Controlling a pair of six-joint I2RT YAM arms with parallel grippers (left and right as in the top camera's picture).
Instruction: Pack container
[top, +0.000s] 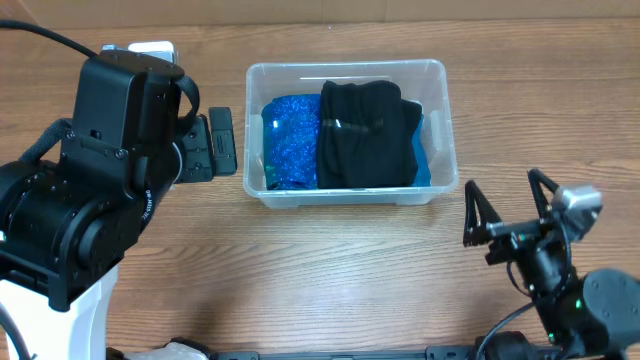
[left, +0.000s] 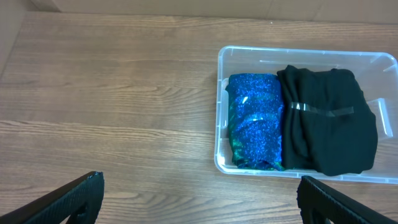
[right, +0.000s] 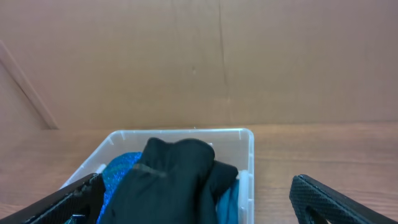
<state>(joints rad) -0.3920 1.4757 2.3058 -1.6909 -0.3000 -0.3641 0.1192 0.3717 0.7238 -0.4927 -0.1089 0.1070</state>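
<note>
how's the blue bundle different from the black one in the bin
The blue glittery bundle sparkles; the black bundle is matte. The blue is narrower; the black is wider and piled higher. Both lie folded, side by side, in the clear container.

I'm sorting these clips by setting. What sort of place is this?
Probably a robotics test bench, not a home: the left arm and right arm stand at a wood-grain table, a plain brown board backs it, and the clear container holds folded cloths.
</note>
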